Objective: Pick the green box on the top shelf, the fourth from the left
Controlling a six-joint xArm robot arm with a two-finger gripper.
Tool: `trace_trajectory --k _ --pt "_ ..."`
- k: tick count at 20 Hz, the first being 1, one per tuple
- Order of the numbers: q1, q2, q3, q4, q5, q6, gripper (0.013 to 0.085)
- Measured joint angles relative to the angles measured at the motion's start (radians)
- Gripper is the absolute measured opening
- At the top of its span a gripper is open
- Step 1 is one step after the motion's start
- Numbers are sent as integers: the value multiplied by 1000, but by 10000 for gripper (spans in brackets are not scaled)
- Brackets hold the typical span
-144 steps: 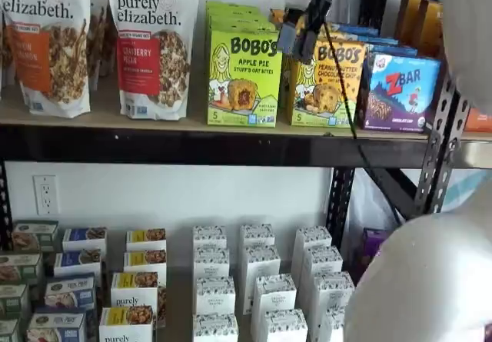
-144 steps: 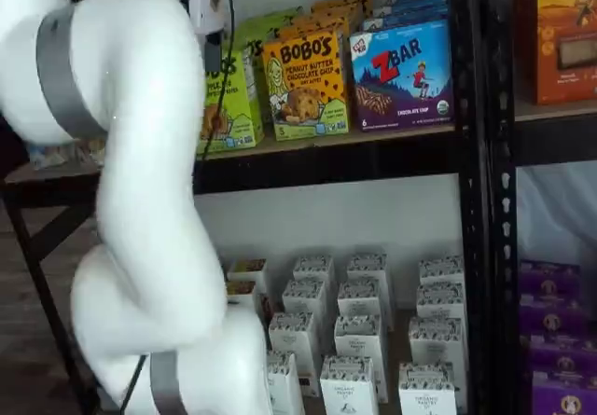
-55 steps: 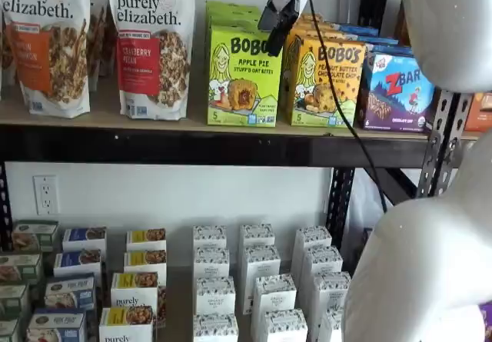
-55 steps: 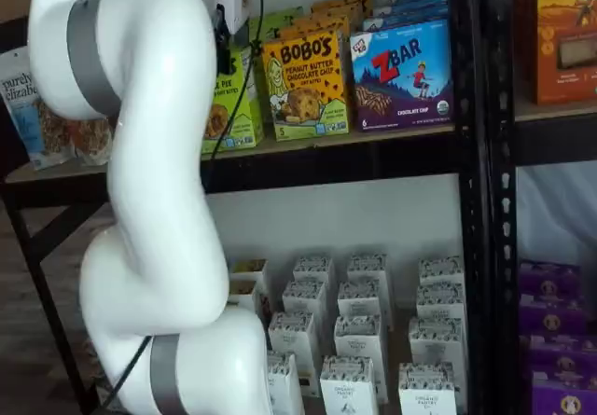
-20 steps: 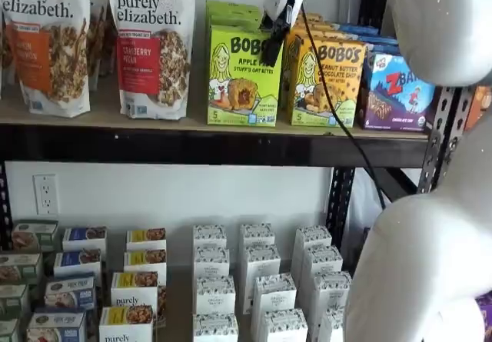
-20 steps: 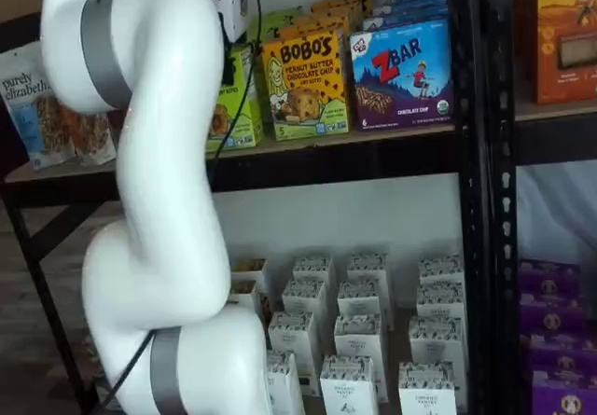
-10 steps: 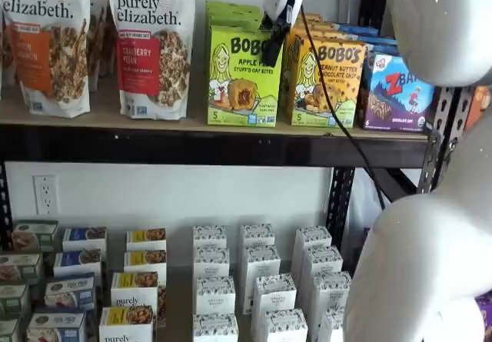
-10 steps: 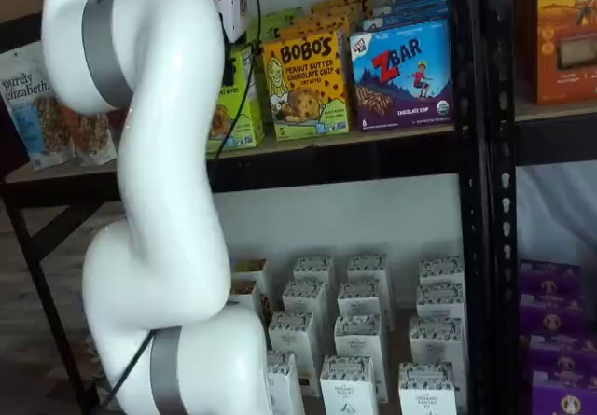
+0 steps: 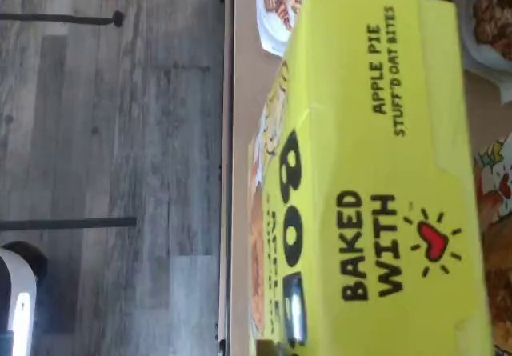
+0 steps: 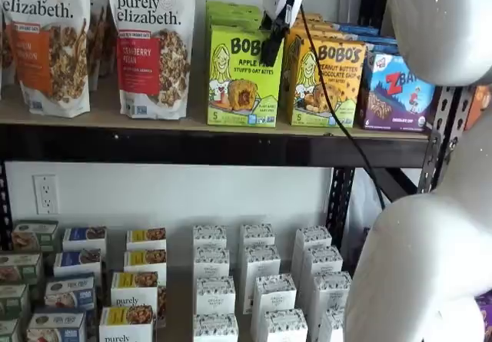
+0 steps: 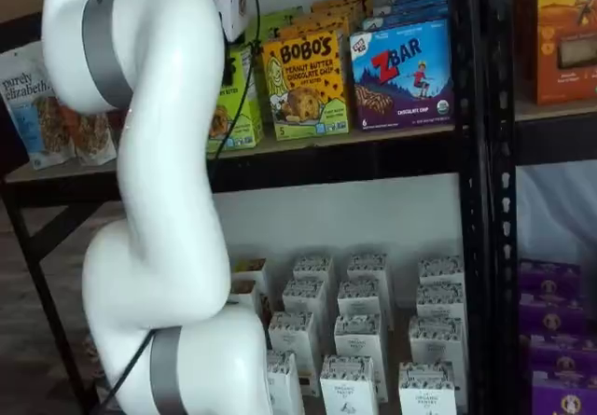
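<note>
Gripper (image 10: pixel 271 48) hangs at the Bobo's Apple Pie box's (image 10: pixel 243 77) one-o'clock corner, jaw state unclear; an off-centre pinch could topple it off the shelf (image 10: pixel 192 123).

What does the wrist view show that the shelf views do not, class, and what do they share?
Only the wrist view shows the green box from above, its top reading "BAKED WITH", and the grey plank floor. Only a shelf view shows the end effector at the box's upper right corner, the Peanut Butter Chocolate Chip box, the ZBar box and granola bags. Both show the green box on the top shelf.
</note>
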Motion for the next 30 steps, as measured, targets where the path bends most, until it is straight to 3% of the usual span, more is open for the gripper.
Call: trace_trajectory --k 1,11,13,19,30 --pt "0 0 0 1 0 0 490" --pt "3 -3 -1 -1 -2 4 490" --pt "5 -3 -1 -2 -2 5 410" --pt "7 -4 2 -1 -6 7 290" --pt "7 -2 -11 0 10 10 290"
